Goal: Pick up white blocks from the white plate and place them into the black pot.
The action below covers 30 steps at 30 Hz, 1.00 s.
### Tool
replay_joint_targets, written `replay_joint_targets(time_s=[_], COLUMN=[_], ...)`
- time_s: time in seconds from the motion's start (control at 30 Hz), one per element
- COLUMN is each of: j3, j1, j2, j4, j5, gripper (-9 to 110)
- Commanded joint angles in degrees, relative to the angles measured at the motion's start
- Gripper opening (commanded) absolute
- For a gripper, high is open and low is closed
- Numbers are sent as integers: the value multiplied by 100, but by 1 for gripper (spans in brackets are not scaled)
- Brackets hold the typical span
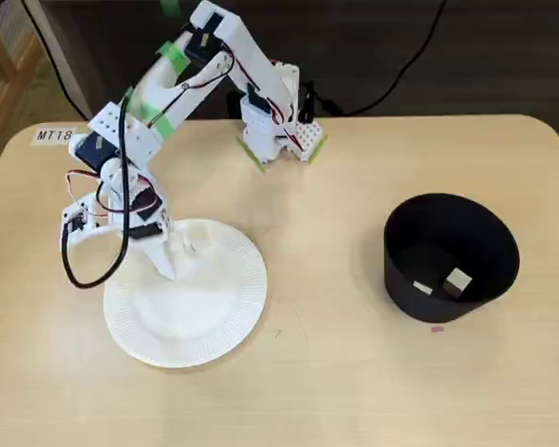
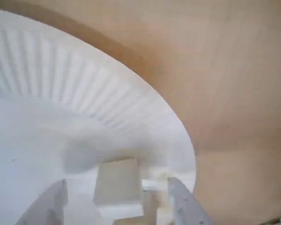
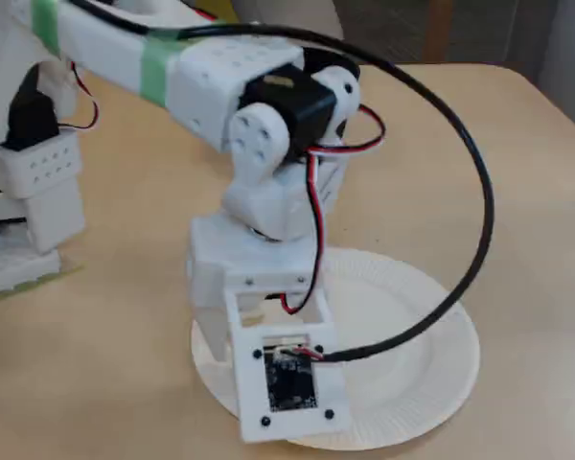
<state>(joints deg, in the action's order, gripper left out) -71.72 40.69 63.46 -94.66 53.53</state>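
Currently we have the gripper point(image 1: 172, 253) down over the upper left part of the white plate point(image 1: 219, 317) in a fixed view, on the left side of the table point(image 1: 335, 372). In the wrist view the two fingers point(image 2: 49, 204) stand apart with one white block point(image 2: 117, 187) between them, gaps visible on both sides, so we read the pincer as open and not clamping; a second pale block point(image 2: 152, 206) seems to sit just behind it, partly hidden. That block lies on the plate's flat area, near the ribbed rim point(image 2: 98, 89). In the other fixed view the arm point(image 3: 259, 125) and its wrist camera board point(image 3: 287, 383) cover the plate's near left part, so we see no blocks there. Further right in the first fixed view, the black pot point(image 1: 405, 275) stands upright, well apart from the plate, with two white blocks point(image 1: 458, 280) on its floor. A small pink scrap point(image 1: 437, 328) lies on the table just in front of the pot.
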Motion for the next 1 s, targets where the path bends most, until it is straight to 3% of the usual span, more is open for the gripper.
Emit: replay_joint_targets(time_s=[0.0,0.53,0.83,0.97], j3=[220,185,237,246], j1=[-88,-237,-378,-466], j2=[62,18,-211,-237], j4=[-35,-35,-35,-35], j5=[-53,-123,-413,-457], gripper=[30,26,-2,-2])
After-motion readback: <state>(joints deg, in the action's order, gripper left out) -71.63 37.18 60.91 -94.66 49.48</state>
